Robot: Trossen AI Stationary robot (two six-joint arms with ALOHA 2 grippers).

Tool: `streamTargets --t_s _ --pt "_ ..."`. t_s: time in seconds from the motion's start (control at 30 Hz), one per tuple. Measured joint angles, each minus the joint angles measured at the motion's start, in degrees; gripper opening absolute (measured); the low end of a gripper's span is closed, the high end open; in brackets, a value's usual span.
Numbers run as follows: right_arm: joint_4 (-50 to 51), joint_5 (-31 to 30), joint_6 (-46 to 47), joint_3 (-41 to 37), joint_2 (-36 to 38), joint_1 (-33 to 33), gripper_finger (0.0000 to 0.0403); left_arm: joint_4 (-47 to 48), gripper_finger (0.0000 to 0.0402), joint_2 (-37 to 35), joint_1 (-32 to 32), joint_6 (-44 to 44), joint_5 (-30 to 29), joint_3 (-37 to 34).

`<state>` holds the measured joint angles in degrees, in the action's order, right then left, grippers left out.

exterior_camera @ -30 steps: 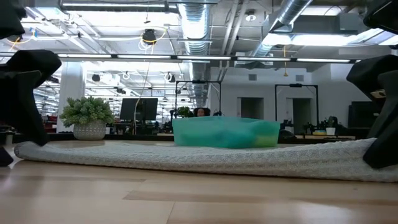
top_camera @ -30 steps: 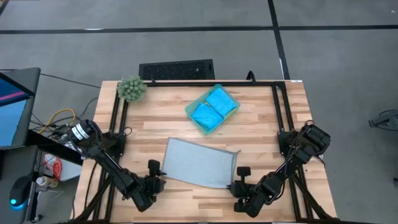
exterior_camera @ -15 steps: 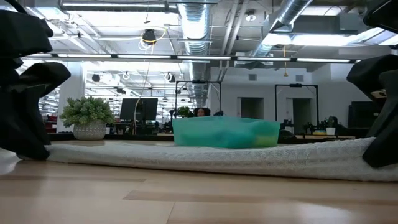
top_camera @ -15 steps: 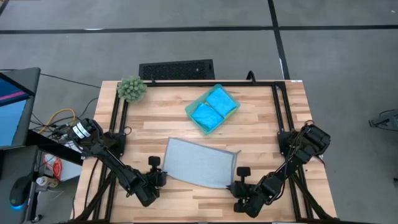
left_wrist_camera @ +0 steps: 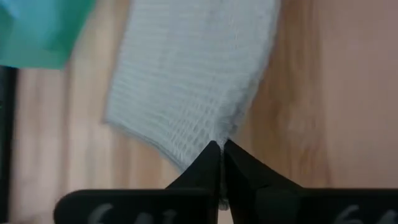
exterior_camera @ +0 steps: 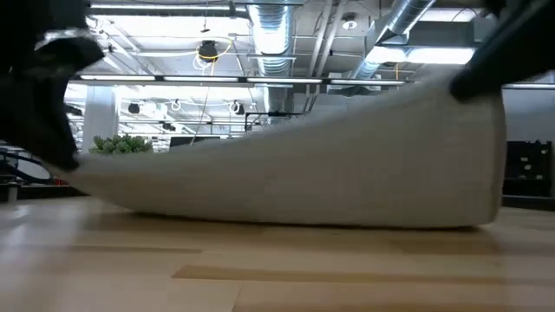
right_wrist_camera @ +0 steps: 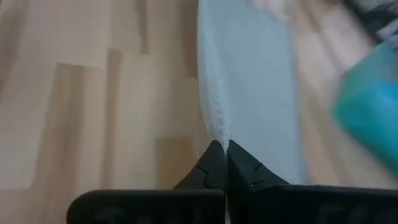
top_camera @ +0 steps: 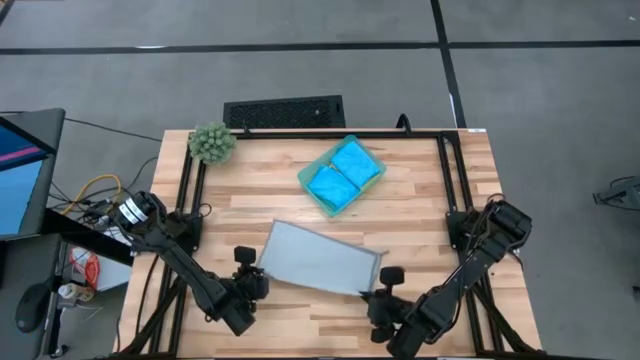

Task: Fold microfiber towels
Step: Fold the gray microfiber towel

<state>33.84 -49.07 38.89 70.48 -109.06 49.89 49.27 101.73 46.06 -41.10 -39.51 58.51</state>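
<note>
- Wooden plank table point(top_camera: 420, 215) under a black frame, grey floor all round, and an office with ceiling ducts showing beyond it in the low view.
- Front and centre lies the grey towel point(top_camera: 318, 258), its near edge lifted off the boards at both corners.
- Left gripper point(top_camera: 252, 281) is on the near left corner, fingers pinched tight on the cloth; the left wrist view shows the two dark tips closed with the weave point(left_wrist_camera: 186, 81) caught between them.
- Right gripper point(top_camera: 377, 294) has the near right corner, clamped just the same; the right wrist view shows the towel's edge point(right_wrist_camera: 249, 87) running straight out of the closed tips.
- From the low view the grey towel point(exterior_camera: 329, 165) hangs like a sheet, higher on the picture's right, sagging to the table on its left.
- Behind it, near the table's far edge, sits the teal tray point(top_camera: 311, 188) with two folded blue towels point(top_camera: 343, 173) side by side inside.
- Green plant ball point(top_camera: 211, 143) holds the far left corner, well apart from everything.
</note>
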Motion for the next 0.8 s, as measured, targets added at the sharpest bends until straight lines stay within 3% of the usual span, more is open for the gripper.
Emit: streamTargets --t_s 0.2,0.43,0.67,0.8 --pt "15.79 -4.03 7.69 5.61 0.0 0.43 0.001 15.5 0.0002 -0.02 0.0 -4.11 -1.31 8.11" --pt "32.36 -9.52 14.64 12.2 0.0 2.72 0.001 26.02 0.0002 -0.13 -0.33 -2.63 -4.99 16.04" --pt "56.32 -15.24 31.03 14.53 0.54 2.14 0.0009 34.68 0.0002 -0.2 -4.65 1.31 -13.82 21.18" --pt "54.82 -17.07 28.6 11.03 3.3 -0.05 0.001 38.68 0.0002 -0.97 -9.6 2.62 -18.18 20.85"
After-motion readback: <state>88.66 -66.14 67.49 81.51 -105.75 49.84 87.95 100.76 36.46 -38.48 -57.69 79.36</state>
